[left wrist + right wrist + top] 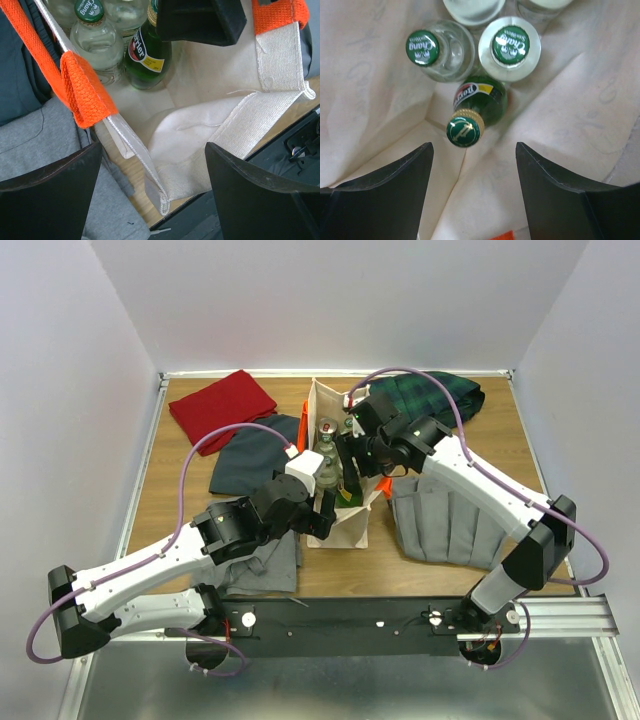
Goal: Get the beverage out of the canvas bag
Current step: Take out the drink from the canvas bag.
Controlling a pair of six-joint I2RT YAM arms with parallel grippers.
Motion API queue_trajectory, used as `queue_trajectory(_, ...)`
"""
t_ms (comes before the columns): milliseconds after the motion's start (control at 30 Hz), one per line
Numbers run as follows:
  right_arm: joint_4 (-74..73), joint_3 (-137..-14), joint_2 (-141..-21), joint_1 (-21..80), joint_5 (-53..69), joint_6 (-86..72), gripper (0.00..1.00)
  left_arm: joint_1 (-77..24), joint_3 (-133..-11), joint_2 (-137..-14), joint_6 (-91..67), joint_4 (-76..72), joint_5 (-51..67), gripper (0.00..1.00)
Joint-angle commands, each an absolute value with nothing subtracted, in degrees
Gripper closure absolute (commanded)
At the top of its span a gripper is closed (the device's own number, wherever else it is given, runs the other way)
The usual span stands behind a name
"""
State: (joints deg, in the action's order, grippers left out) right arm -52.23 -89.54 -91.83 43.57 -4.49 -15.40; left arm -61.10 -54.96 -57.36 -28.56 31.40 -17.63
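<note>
right gripper spread above green bottle (your likely pick) | left gripper spread, straddling canvas bag rim to steady it

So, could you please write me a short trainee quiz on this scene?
1. True or false: the right gripper is shut on a bottle.
2. Which bottle stands nearest the right gripper inside the bag? A) the dark green bottle B) a clear bottle C) a can
3. Fill in: the bag's handles are ____ in colour.

Key: 1. False, its jaws stand open above the bottles. 2. A. 3. Orange.
</note>
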Motion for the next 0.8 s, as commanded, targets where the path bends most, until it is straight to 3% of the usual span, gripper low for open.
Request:
queue_trajectory(0, -47.73, -88.85, -92.28, 44.03, -5.45, -14.77, 0.25, -61.35, -55.37, -56.69, -28.65, 34.01, -18.19, 0.07)
queue_trajectory(500, -48.96, -91.49, -96.5, 44.12, -5.19, -13.62, 0.31, -61.35, -54.93, -56.69, -29.53, 33.4, -17.66, 0.07)
queue_trajectory(767, -50.01, -92.46, -97.21, 44.38, -5.36, -13.54, 0.41, -61.43, -54.76, -56.69, -29.44, 33.57, -18.02, 0.07)
